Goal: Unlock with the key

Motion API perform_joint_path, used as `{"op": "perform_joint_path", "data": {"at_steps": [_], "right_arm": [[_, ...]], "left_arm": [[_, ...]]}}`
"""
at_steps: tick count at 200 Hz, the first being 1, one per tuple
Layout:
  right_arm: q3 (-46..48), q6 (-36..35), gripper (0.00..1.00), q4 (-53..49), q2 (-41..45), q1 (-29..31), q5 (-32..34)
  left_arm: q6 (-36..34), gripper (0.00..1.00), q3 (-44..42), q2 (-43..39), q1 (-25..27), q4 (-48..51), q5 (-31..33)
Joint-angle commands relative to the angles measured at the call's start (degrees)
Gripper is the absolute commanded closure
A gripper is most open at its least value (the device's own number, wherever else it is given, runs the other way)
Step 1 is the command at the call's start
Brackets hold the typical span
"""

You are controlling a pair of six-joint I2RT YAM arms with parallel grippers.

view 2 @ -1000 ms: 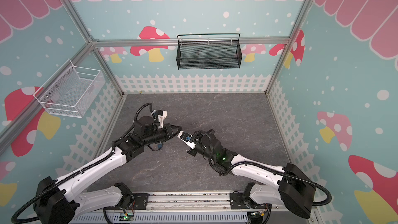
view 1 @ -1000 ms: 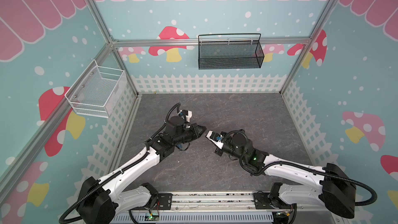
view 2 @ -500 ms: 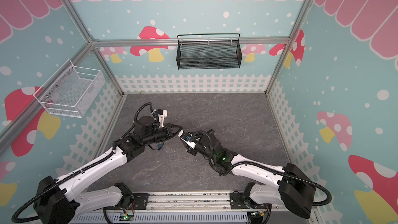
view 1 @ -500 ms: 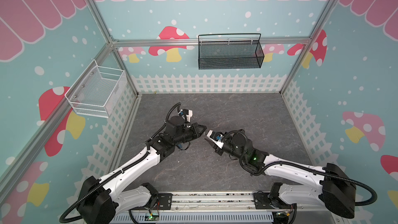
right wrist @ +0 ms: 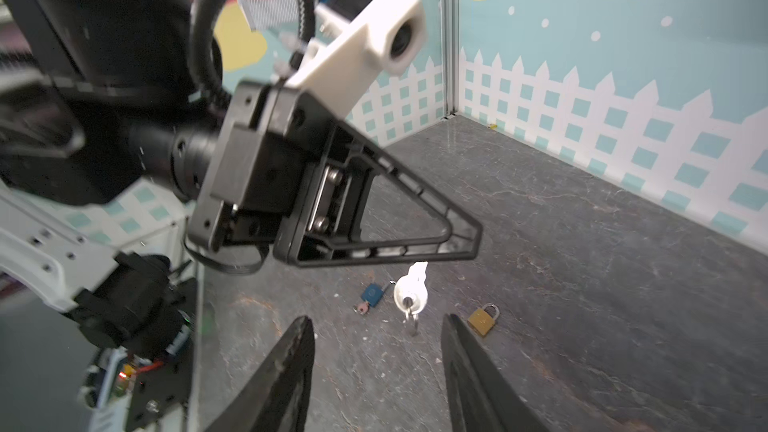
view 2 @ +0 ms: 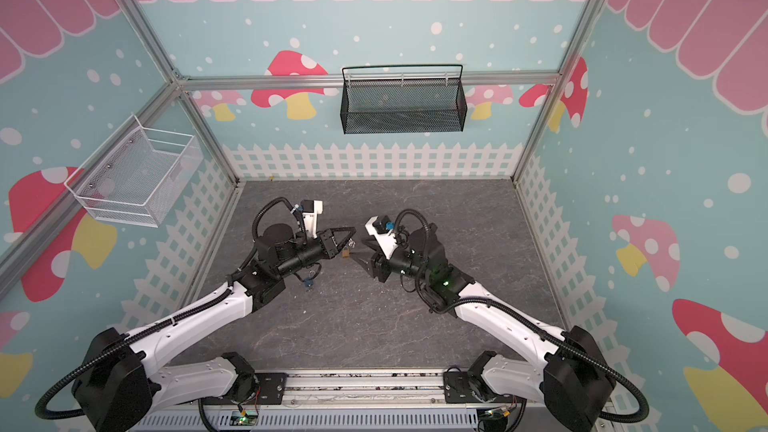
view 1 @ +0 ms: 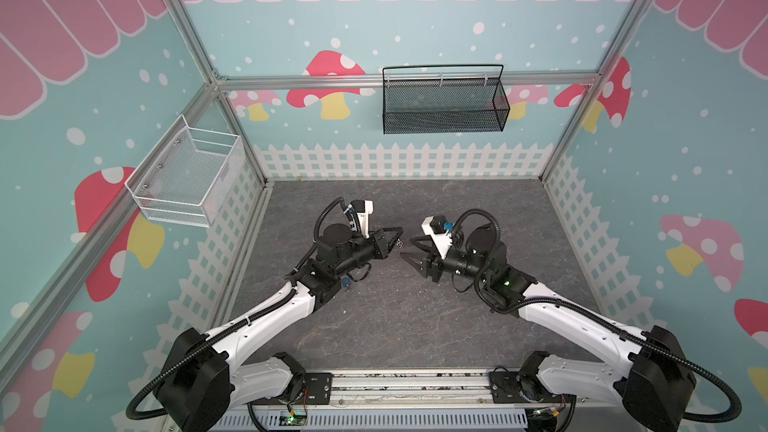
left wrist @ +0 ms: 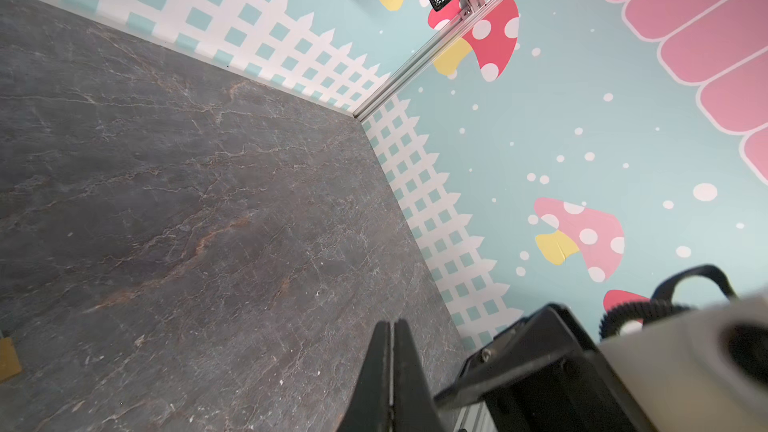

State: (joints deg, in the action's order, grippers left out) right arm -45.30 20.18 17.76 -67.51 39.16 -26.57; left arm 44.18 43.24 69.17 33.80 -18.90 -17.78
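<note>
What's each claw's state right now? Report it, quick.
Left claw: closed, holding the key.
Right claw: open, empty.

My left pincer (view 1: 399,233) is pressed closed on a small silvery metal key (right wrist: 410,290), with that arm reaching rightward. My right pincer (view 1: 407,247) faces it just beside, jaws parted.

Black basket (view 1: 444,103) and white basket (view 1: 183,178) hang on walls.
</note>
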Motion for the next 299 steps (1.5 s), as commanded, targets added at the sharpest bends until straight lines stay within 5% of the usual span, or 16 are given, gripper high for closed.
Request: {"op": "perform_joint_path", "data": {"at_steps": [1,79,148,299], "right_arm": [[-1.21,15.19,0.49,1.93,-1.35,-2.54,-11.56],[-1.01,33.50,0.58,17.78,-9.22,-6.96,-21.75],[-1.81,34.54,0.70,21.00,-12.38,-7.08,-23.18],[-2.01,38.20,0.79,27.15,-15.58,-7.57,-24.12]], "left_arm": [[-1.60,1.00,-0.61,0.17,-0.40,-5.68,-0.55],[-1.18,1.00,-0.88,0.46,-0.38,-8.19,-1.80],[-1.40,1.00,-0.52,0.40,-0.38,-8.53,-2.51],[-0.48,1.00,-0.88,1.06,-0.39,-10.14,-2.65]]}}
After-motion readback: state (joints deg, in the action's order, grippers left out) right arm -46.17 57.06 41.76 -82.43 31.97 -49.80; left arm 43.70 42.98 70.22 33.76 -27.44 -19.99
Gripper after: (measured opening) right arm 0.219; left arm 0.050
